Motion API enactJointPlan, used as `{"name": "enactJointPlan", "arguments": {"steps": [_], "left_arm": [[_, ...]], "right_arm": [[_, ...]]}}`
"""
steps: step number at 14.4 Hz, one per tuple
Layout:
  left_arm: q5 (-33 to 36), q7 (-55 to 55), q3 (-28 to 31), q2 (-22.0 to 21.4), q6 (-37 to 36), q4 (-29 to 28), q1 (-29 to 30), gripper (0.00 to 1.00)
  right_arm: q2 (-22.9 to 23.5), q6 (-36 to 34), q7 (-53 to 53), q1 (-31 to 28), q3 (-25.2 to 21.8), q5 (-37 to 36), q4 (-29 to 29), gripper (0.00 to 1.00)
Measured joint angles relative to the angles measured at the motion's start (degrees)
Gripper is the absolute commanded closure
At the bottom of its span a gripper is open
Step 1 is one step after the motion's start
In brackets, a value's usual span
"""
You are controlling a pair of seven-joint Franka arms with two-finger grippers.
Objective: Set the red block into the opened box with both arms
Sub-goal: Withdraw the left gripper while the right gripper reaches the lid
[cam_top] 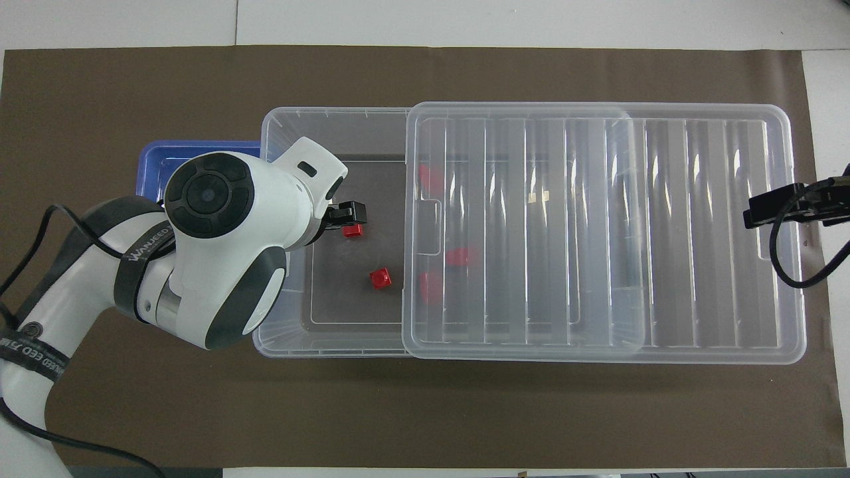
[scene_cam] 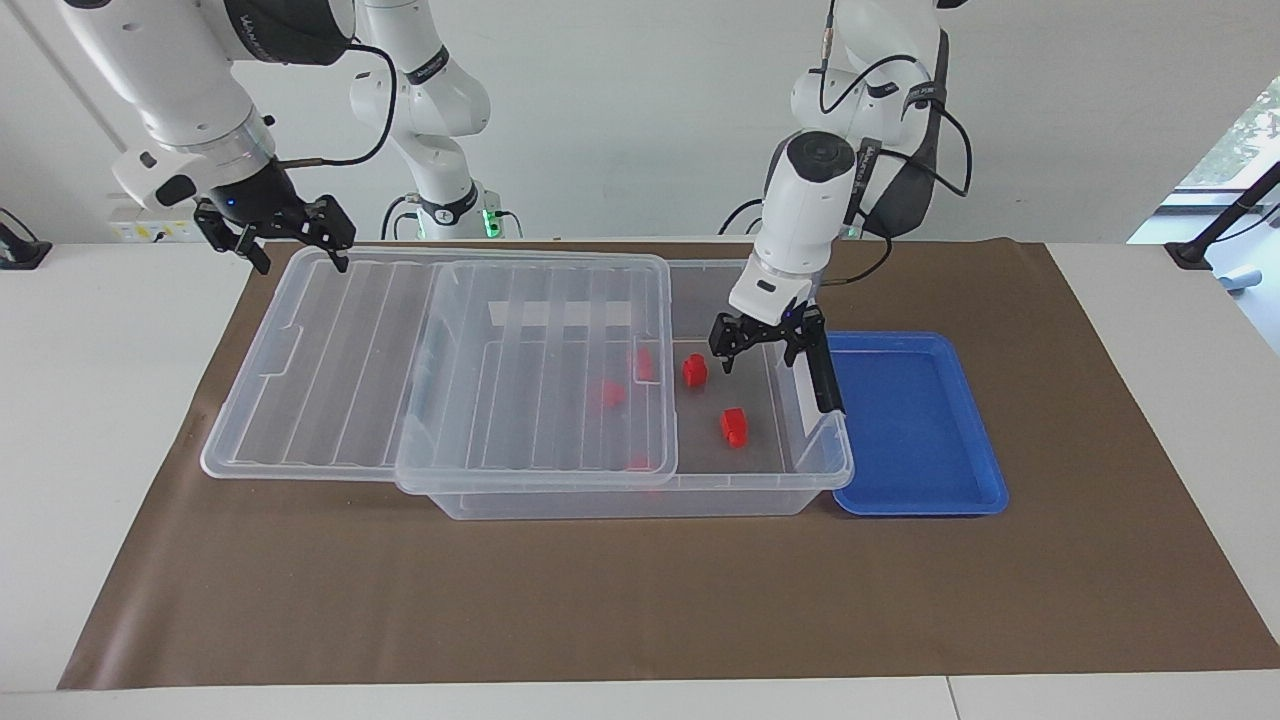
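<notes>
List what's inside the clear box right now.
Two red blocks lie in the box's open part. Red shapes show blurred under the lid; their count is unclear.

Robotics lab: white arms (scene_cam: 810,200) at papered table (scene_cam: 1100,600), plain white wall.

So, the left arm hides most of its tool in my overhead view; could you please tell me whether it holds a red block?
Observer: No, the left tool hangs open and empty above the uncovered end of the box.
Operator: And the block beneath it?
Observer: That red block lies on the box floor, well below the tool.
Operator: And the right tool?
Observer: The right tool is open, at the lid's outer short edge, near the middle.
</notes>
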Motion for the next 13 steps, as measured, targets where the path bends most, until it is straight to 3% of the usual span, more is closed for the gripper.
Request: {"name": "enactJointPlan", "arguments": {"steps": [1, 7, 13], "left_arm": [[0.0, 1.6, 0.1, -1.2, -1.2, 0.0, 1.2, 0.0], [0.0, 13.4, 0.7, -5.3, -5.0, 0.4, 11.6, 0.0], [0.0, 24.8, 0.9, -5.8, -11.3, 5.0, 20.8, 0.0]], "right_arm": [[-0.1, 0.6, -1.3, -0.7, 0.0, 0.0, -0.3, 1.0], [-0.3, 10.5, -15.1, -12.4, -0.5, 0.0, -6.5, 1.0], [2.0, 20.0, -19.4, -14.8, -0.6, 0.0, -13.2, 1.0]]}}
